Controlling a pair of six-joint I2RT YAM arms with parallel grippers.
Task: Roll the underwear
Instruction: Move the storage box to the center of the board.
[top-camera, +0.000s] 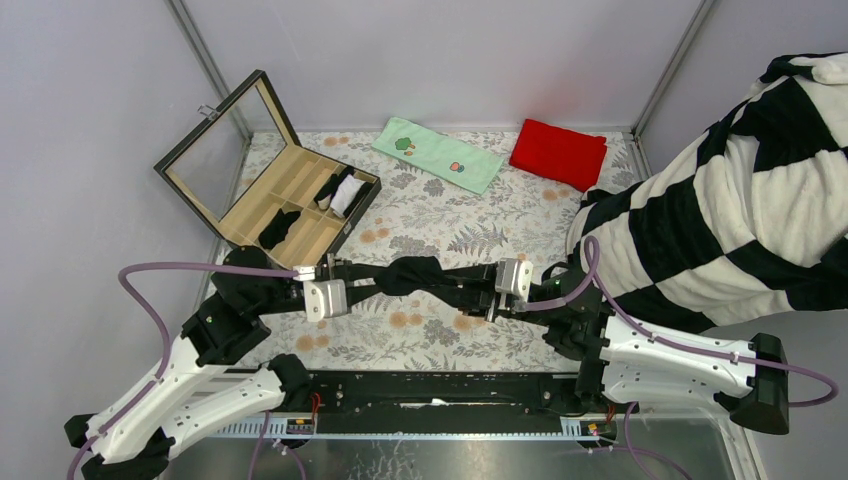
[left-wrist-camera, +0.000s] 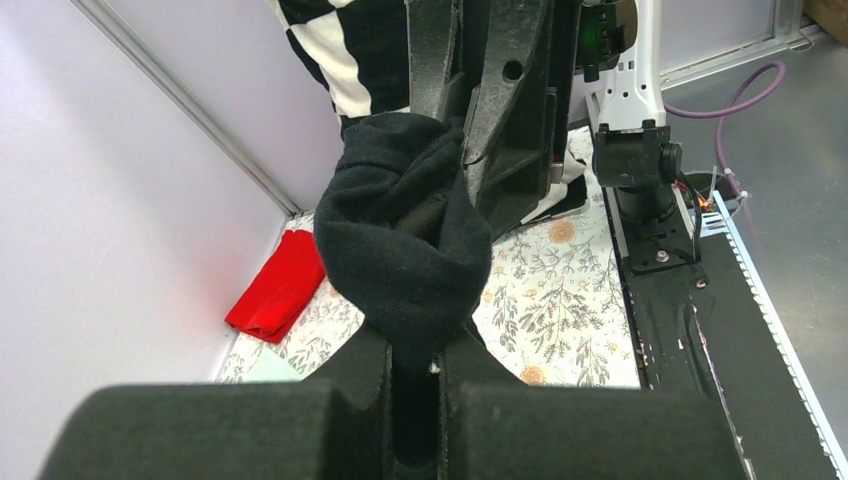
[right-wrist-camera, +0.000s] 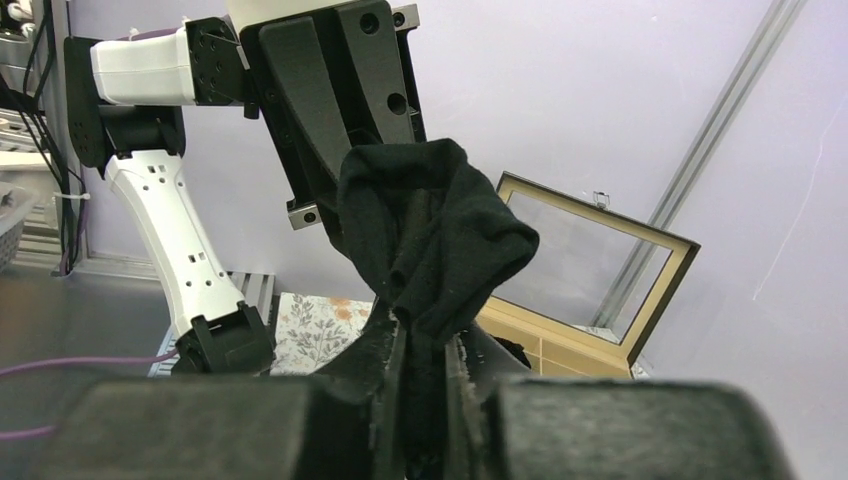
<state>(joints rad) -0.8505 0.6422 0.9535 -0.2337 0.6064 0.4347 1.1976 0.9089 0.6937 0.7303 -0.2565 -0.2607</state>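
A: Looking at the small, plain black soft cloth underwear (top-camera: 420, 272). Shape?

B: Bunched and twisted into a thick, lumpy rope. Fattest in the middle, thinner toward each end. Folded over on itself, with deep creases along the length.

A: Where?

B: Up in the air, strung between the two arms, above the floral-patterned bench (top-camera: 440, 330). Not touching it, judging by the left wrist view.

A: And the left tool (left-wrist-camera: 414, 360)?

B: Nearly closed, pinching one end of the underwear between its padded black fingers. Only a narrow slot between them, filled with cloth.

A: The right tool (right-wrist-camera: 422, 335)?

B: Much the same at the other end. Clamped narrowly on the cloth, with the bulk of the underwear bulging out just past the fingertips. Pointed straight at the left tool, close to it, with the bunched cloth between.

A: Farther out?

B: At the back left, an open wooden box with a glass lid (top-camera: 285, 175), split into compartments. In it, more rolled black garments (top-camera: 280, 226) and one white piece (top-camera: 347, 193). Behind, flat on the bench, a pale green towel (top-camera: 437, 153) and, beside it, a folded red cloth (top-camera: 557, 152). On the right, a black-and-white checkered blanket (top-camera: 730, 190), draped down to the bench edge near the right arm.
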